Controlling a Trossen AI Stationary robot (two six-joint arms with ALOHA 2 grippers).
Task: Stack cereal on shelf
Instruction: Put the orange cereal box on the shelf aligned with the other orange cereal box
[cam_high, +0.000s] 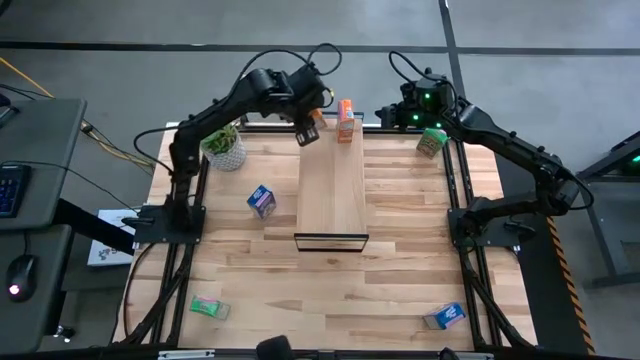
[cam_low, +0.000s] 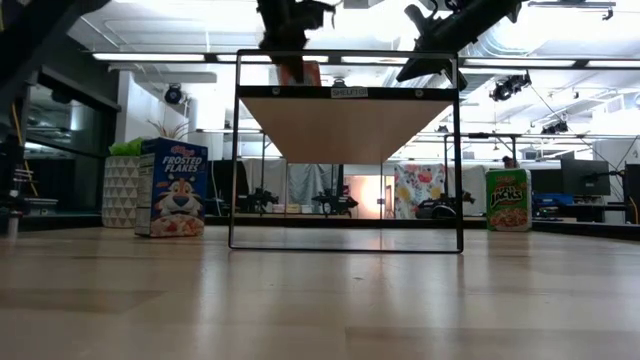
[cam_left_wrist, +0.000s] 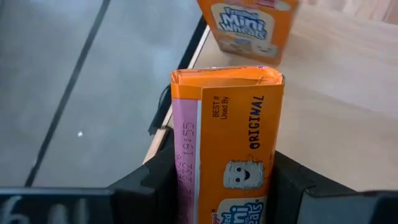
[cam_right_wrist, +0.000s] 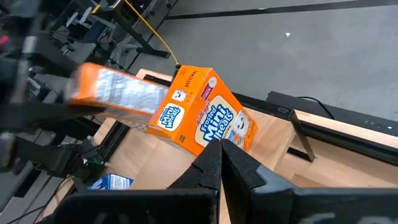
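My left gripper (cam_high: 306, 124) is over the far left corner of the shelf (cam_high: 332, 200), shut on an orange cereal box (cam_left_wrist: 227, 143). A second orange box (cam_high: 346, 120) stands upright on the shelf's far end. My right gripper (cam_right_wrist: 221, 155) is shut just right of that standing box (cam_right_wrist: 205, 118), and the high view shows a gap between them. A green box (cam_high: 432, 142) stands at the far right. A blue box (cam_high: 261, 200) sits left of the shelf. Another green box (cam_high: 209, 308) and another blue box (cam_high: 444, 317) lie near the front edge. My left gripper pinches the orange box between its two fingers (cam_left_wrist: 155, 180), one on each side of the box's upper part (cam_left_wrist: 205, 193). The box's closed top flap (cam_left_wrist: 224, 78) faces back toward the wrist, so the box lies along the fingers. In the right wrist view the box (cam_right_wrist: 118, 93) hangs tilted, bottom end down, above the shelf.
A potted plant (cam_high: 225, 148) stands at the far left of the table, close to my left arm. The shelf's black frame (cam_low: 345, 245) rests in the table's middle. Bare tabletop (cam_high: 330, 290) lies between the shelf and the near edge.
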